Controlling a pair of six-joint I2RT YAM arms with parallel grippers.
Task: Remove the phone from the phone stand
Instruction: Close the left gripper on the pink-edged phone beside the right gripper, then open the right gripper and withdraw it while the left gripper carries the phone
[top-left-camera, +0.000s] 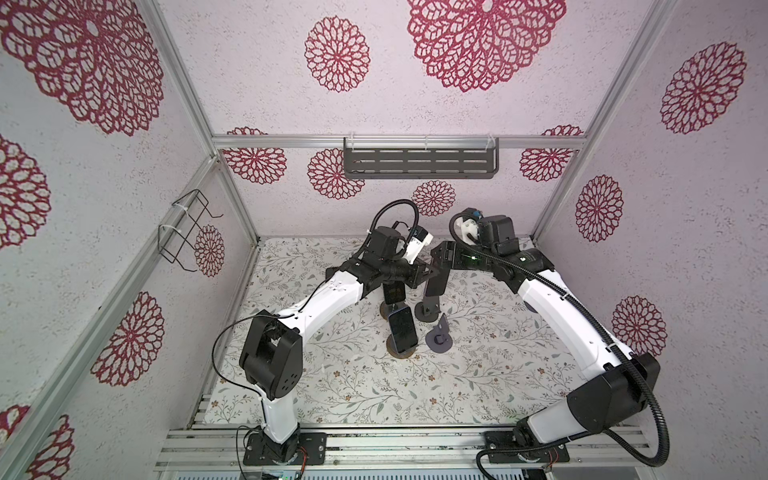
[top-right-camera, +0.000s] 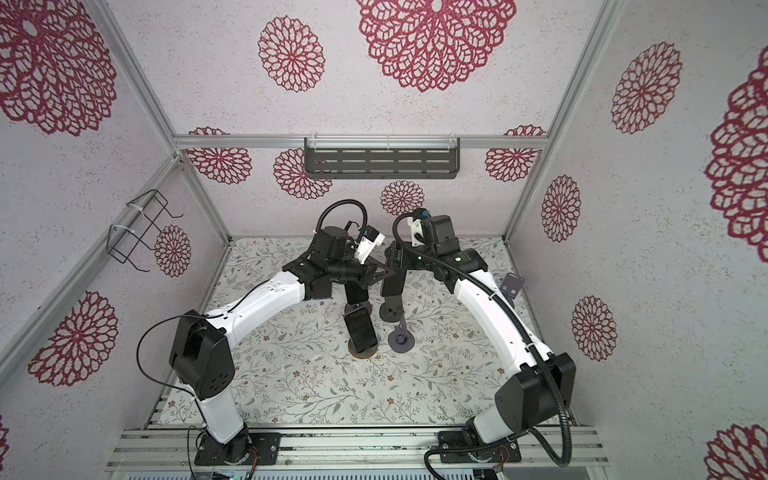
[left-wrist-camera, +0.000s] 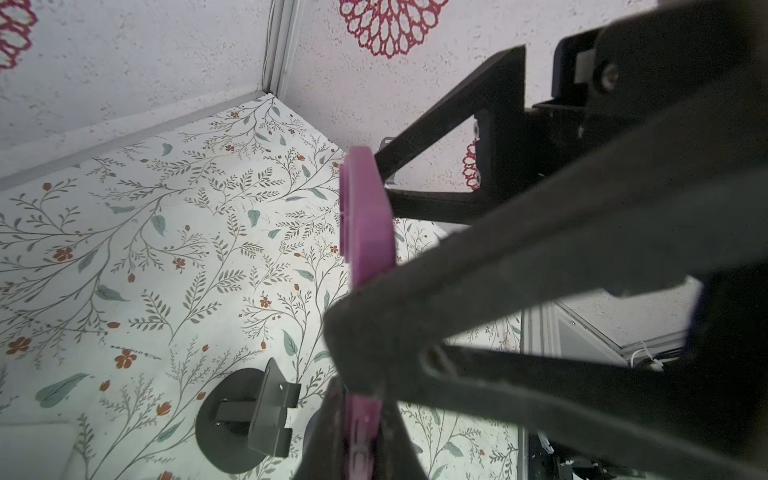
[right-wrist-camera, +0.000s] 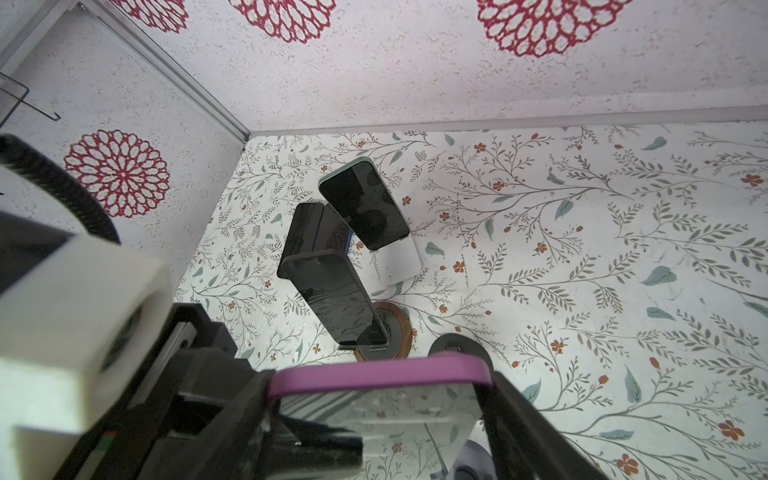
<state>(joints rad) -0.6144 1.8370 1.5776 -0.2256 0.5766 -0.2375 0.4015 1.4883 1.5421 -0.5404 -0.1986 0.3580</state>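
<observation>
Left hand (left-wrist-camera: 349, 336) is clamped across the flat faces of the phone (left-wrist-camera: 368, 208). Right hand (right-wrist-camera: 380, 386) straddles its edges, grip unclear. Likely light, stiff and slick; the case rim should hold best.

Phone (top-right-camera: 392, 284) upright above dark stand (top-right-camera: 392, 312), just behind grey disc stand (top-right-camera: 402, 340). Right gripper (top-right-camera: 395, 268) straddles its top; left gripper (top-right-camera: 384, 273), tips together, pinches its side edge. Second phone (top-right-camera: 360, 330) leans on wood-base stand (top-right-camera: 365, 352), just left of grey disc stand.
</observation>
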